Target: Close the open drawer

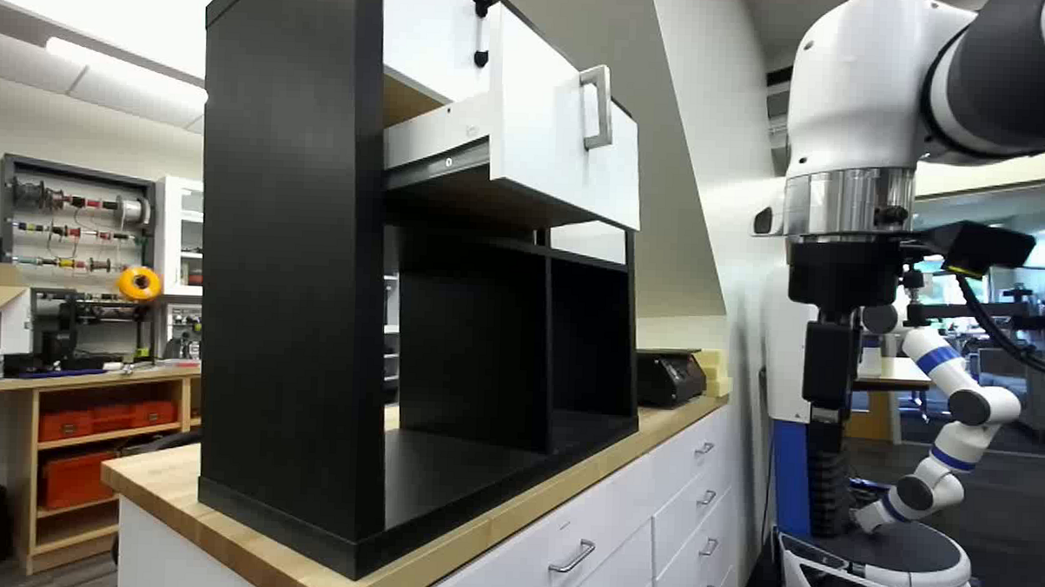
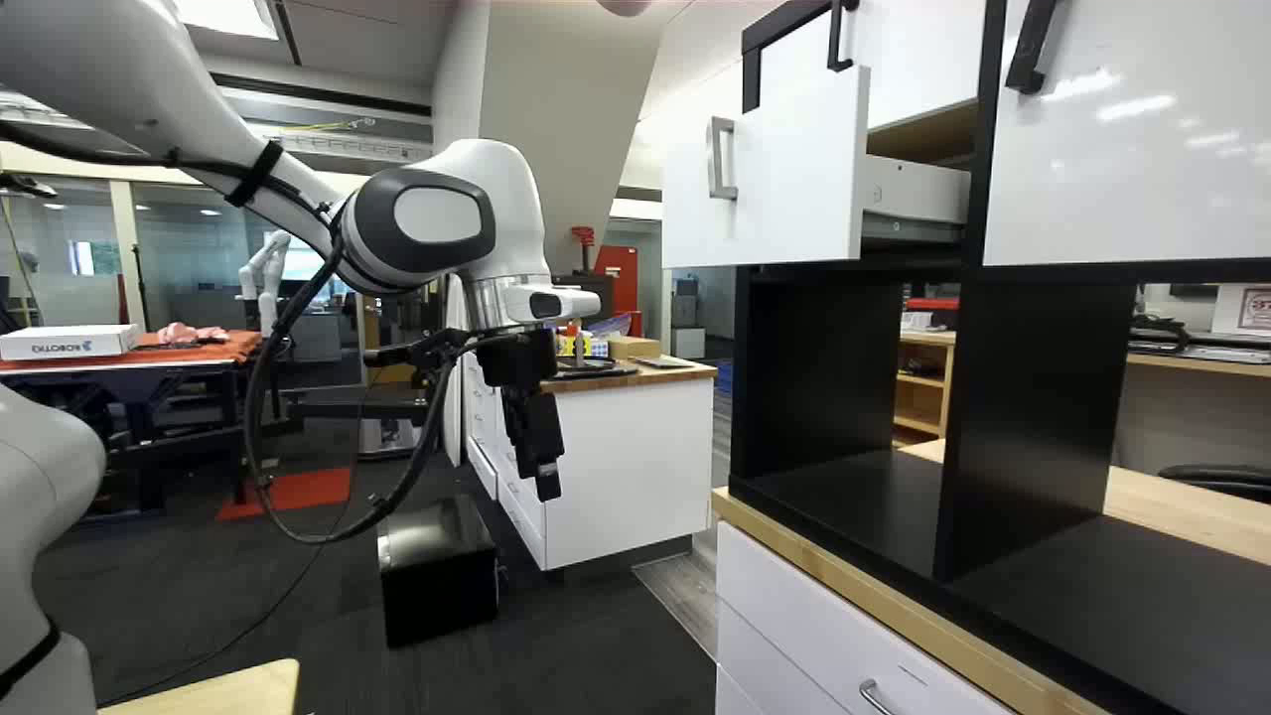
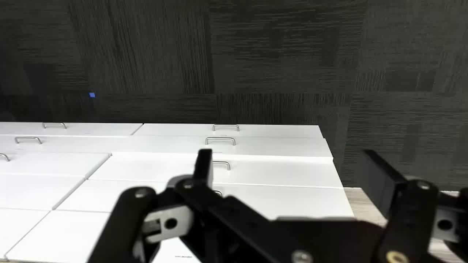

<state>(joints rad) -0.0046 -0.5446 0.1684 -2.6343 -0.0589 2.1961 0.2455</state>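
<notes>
Black shelf (image 1: 286, 233) taken as reference; it stands on a wood-topped counter (image 1: 164, 472), its base set just back from the counter's front edge; a gray sloping wall (image 1: 672, 255) rises beyond it; robot arm (image 1: 855, 105) out in front of the shelf, well apart from it; dark floor (image 2: 596, 645) runs between the shelf's counter and a white cabinet (image 2: 626, 477) farther off.

Open drawer (image 1: 550, 129): in the shelf's upper part, pulled out, its front edge well forward of the shelf face; one pale side and a metal rail below it exposed; in both exterior views a wide gap lies between this drawer's front and the gripper (image 3: 287, 155); gripper hangs in front of the shelf, pointing down, and appears lower than the drawer; its fingers (image 3: 382, 175) stand well apart, with white drawer fronts (image 3: 285, 171) seen through the gap in the wrist view.

Counts, larger first: open compartments (image 2: 814, 377) in the shelf below the drawer row, 2; white fronts on the shelf, at least 3, namely the open drawer's, one upper front (image 2: 933, 60) just above it, one side front (image 2: 1142, 169) beside it; black handles (image 2: 1031, 50) on the shelf, 2 in an exterior view; gray handle (image 1: 605, 110) on the open drawer, 1; silver handles (image 1: 572, 557) on the counter under the shelf, 5 in an exterior view.
</notes>
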